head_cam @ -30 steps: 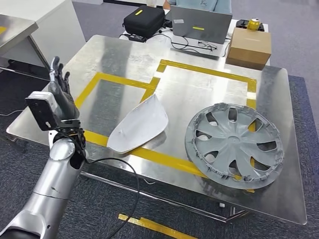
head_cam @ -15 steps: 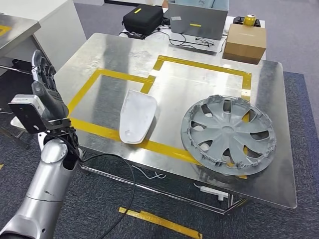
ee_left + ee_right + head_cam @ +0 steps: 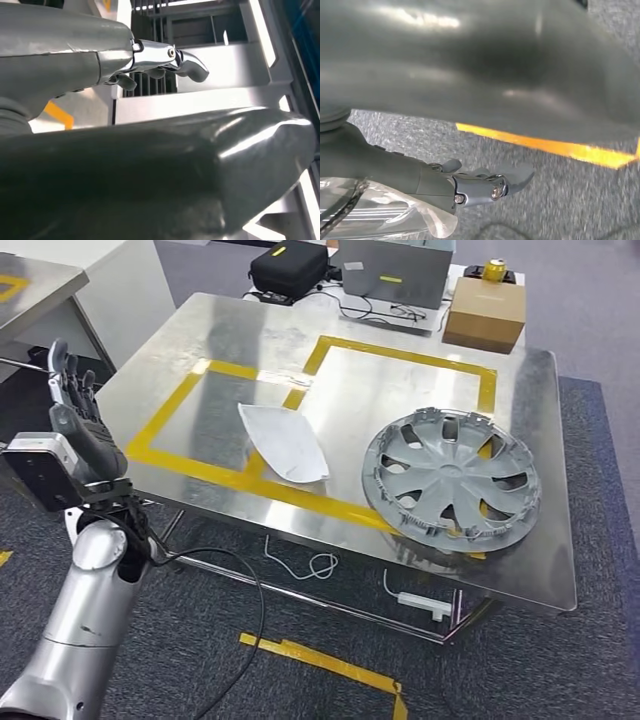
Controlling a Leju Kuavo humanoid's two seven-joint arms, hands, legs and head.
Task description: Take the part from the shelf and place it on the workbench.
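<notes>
Silver and grey, the left robot hand [image 3: 79, 425] stands raised off the near-left corner of the desk [image 3: 226, 330], its fingers close together and holding nothing. In its wrist view the fingers [image 3: 166, 57] reach straight out toward metal shelf rails [image 3: 226, 55]. The right robot hand [image 3: 471, 187] hangs over carpet, its fingers stretched out and, as far as I can tell, empty. A white shell-shaped part [image 3: 285, 443] already lies on the desk across the yellow tape [image 3: 173, 405]. A grey wheel cover [image 3: 450, 476] sits just beside it, near the front edge. I judge the next job is a fetch from the shelf. I'd keep the palm open and level, get the fingers well under a part before closing, and lift it clear of the rails before swinging back. For setting down, the taped square left of the white part has bare metal. Beyond the far edge are a cardboard box [image 3: 484, 313], a laptop [image 3: 392, 270] and a black case [image 3: 287, 267], so I'd stay short of it. I'd watch the elbow against the desk corner, and the loose cable [image 3: 302, 565] on the floor when stepping.
</notes>
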